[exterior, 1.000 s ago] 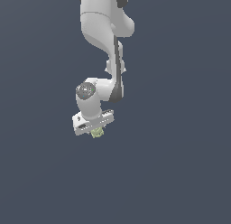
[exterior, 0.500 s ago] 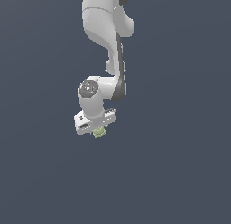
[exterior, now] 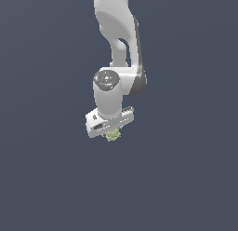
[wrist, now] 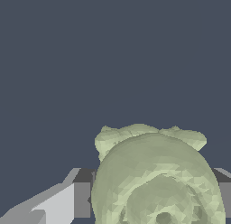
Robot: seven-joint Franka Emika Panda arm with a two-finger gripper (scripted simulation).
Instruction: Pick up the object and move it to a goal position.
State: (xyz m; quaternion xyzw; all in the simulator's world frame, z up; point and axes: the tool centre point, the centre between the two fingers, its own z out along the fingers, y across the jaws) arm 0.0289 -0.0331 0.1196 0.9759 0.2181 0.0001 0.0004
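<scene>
The fingers (exterior: 112, 133) are clamping the object (exterior: 112, 136) between them; it is looking light, stiff and knobbly, best pinched across its bumpy edges.

open dark space surrounds the claw (exterior: 111, 132).

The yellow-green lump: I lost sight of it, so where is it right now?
In the exterior view the yellow-green lump sits near the middle, directly beneath the gripper; in the wrist view it fills the foreground between the fingers.
</scene>
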